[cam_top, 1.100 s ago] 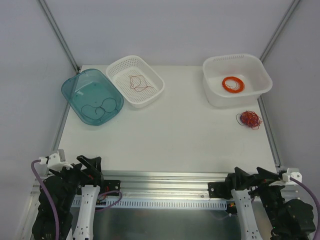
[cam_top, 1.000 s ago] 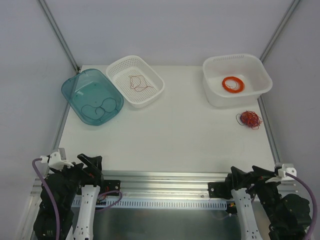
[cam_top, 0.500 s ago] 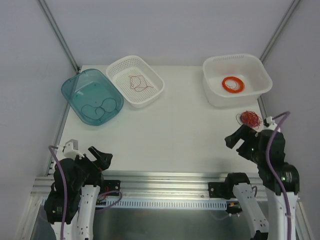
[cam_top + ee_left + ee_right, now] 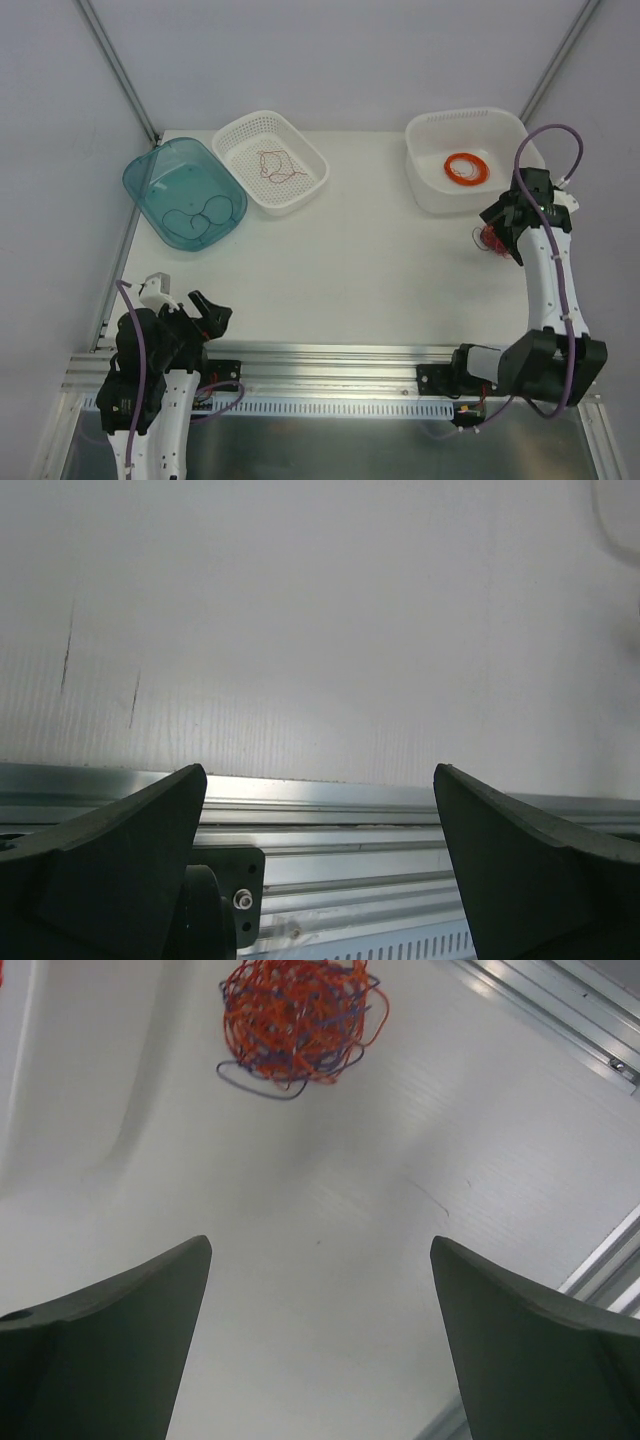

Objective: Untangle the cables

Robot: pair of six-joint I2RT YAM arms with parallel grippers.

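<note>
The cables are a ball of thin red, orange and dark blue wires lying on the white table at the right, just in front of the white tub. From above, only the left edge of this tangle shows beside my right gripper. In the right wrist view the right gripper is open and empty above bare table, with the tangle ahead of its fingertips and apart from them. My left gripper hangs open and empty over the table's near edge, and the left wrist view shows the left gripper above the metal rail.
A white tub at the back right holds a thick orange coil. A white perforated basket holds a thin red wire. A teal tray at the back left holds dark wire loops. A metal rail runs along the near edge.
My right arm has swung up from its folded pose by the base and reached out to the tangle at the right. The left arm has shifted slightly forward. Both grippers stayed open.
</note>
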